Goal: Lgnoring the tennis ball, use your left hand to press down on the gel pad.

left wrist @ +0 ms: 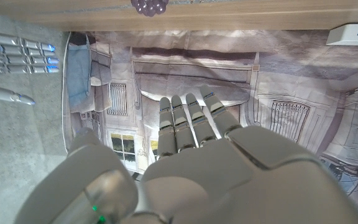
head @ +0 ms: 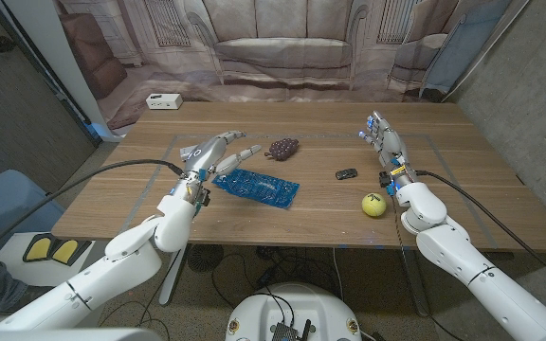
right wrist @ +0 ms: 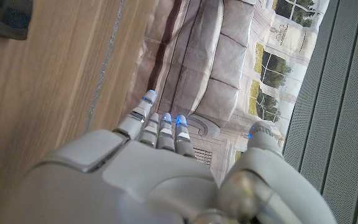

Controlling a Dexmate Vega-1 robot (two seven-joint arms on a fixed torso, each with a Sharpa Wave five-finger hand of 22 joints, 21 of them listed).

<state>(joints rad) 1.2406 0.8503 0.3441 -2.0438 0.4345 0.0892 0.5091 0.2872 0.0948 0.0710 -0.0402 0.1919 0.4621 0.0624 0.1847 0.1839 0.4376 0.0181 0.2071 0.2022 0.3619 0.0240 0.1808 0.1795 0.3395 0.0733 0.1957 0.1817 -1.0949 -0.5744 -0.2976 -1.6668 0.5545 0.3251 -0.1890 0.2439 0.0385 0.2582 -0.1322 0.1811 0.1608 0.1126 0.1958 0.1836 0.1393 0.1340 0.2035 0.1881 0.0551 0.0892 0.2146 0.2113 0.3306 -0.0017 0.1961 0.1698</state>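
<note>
Head view: blue gel pad (head: 256,188) lies flat on the wooden table (head: 463,204), left of centre, its long side running diagonally. Left hand (head: 213,152) is above the pad's far-left end, fingers (head: 238,139) stretched out and slightly apart, pointing toward the table's far side and a little to the right. The fingertips reach past the pad's upper-left corner; the pad sits just beside and nearer the robot than the fingers, under the wrist side of the hand. The hand does not touch the pad; nothing is held.

Left wrist view: left hand (left wrist: 191,155) seen from behind, fingers (left wrist: 188,118) extended, close side by side, thumb off to one side, empty.

A dark grape bunch (head: 283,148) rests just beyond the pad's far edge, right of the left fingertips; it also shows at the table edge in the left wrist view (left wrist: 149,5).

Right hand (head: 387,147) stands over the table's right part, fingers straight and pointing away, slightly apart, empty. Right wrist view: right hand (right wrist: 160,168) with fingers (right wrist: 160,127) together, extended, holding nothing.

Tennis ball (head: 374,205) lies near the front edge, just left of the right wrist. A small black object (head: 346,174) lies between ball and grapes. A white power strip (head: 164,100) sits on the table at its far-left corner.
</note>
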